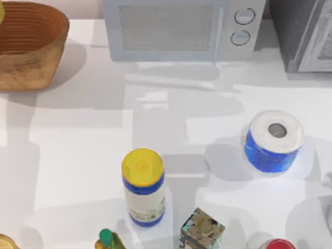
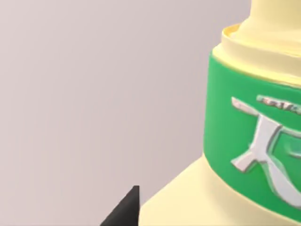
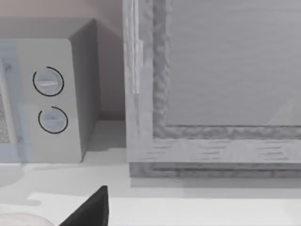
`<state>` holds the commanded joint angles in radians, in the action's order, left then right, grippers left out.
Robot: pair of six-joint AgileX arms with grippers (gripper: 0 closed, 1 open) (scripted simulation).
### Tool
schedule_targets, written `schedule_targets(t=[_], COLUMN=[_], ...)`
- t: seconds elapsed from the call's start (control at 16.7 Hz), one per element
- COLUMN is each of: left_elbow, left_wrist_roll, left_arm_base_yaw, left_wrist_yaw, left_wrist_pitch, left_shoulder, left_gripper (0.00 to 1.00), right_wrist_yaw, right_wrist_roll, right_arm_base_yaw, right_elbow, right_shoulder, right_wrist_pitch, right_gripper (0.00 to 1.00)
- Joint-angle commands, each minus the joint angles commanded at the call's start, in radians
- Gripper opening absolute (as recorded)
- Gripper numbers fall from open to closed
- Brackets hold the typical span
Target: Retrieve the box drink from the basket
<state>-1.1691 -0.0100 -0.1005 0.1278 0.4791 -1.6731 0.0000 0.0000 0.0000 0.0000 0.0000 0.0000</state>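
Large round tan-brown woven wicker basket (image 1: pixel 31 62) at the table's far left corner, cut off by the top view's edge. No clear sight of the small pale yellow-cream box drink. Just 1 yellow sliver (image 1: pixel 1 13) at the frame edge over the basket's ribbed inside (possibly the carton, cannot tell).

Close up in the left wrist view, beside the dark tip of the left gripper (image 2: pixel 124 212), a cream-yellow surface with a green band (image 2: pixel 244 122) and a white emblem. Carton or something else, cannot tell.

Toward the table's right rear, the right gripper (image 3: pixel 89 209), facing the white microwave (image 3: pixel 47 94) and the grey cabinet (image 3: pixel 211 94), seemingly idle. Jaw state of both: cannot tell.

Likely handling:
- Light, with thin card walls that dent under a hard squeeze.
- Smooth faces, apt to slip.
- Best taken across 2 opposite flat faces around mid-height, kept upright, and lifted straight clear of the thick rim.
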Motion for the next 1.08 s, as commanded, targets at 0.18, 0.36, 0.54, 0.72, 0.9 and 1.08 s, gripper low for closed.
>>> schedule_targets(t=[0.18,0.36,0.54,0.72,0.9,1.08], left_elbow=[0.140,0.311,0.508,0.717,0.917,1.074], left_wrist_roll=[-0.001,-0.001,0.001,0.004,0.006,0.009], left_arm_base_yaw=[0.014,0.029,0.046,0.064,0.080,0.093], left_wrist_yaw=[-0.015,-0.033,-0.056,-0.079,-0.099,-0.117], left_wrist_pitch=[-0.054,-0.124,-0.205,-0.290,-0.371,-0.437], left_shoulder=[0.198,0.443,0.755,1.099,1.380,1.569], left_gripper=[0.00,0.00,0.00,0.00,0.00,0.00], right_wrist_yaw=[0.000,0.000,0.000,0.000,0.000,0.000], right_wrist_roll=[0.000,0.000,0.000,0.000,0.000,0.000], right_arm_base_yaw=[0.000,0.000,0.000,0.000,0.000,0.000], right_elbow=[0.000,0.000,0.000,0.000,0.000,0.000], right_shoulder=[0.000,0.000,0.000,0.000,0.000,0.000], right_wrist_pitch=[0.000,0.000,0.000,0.000,0.000,0.000], right_gripper=[1.00,1.00,1.00,1.00,1.00,1.00])
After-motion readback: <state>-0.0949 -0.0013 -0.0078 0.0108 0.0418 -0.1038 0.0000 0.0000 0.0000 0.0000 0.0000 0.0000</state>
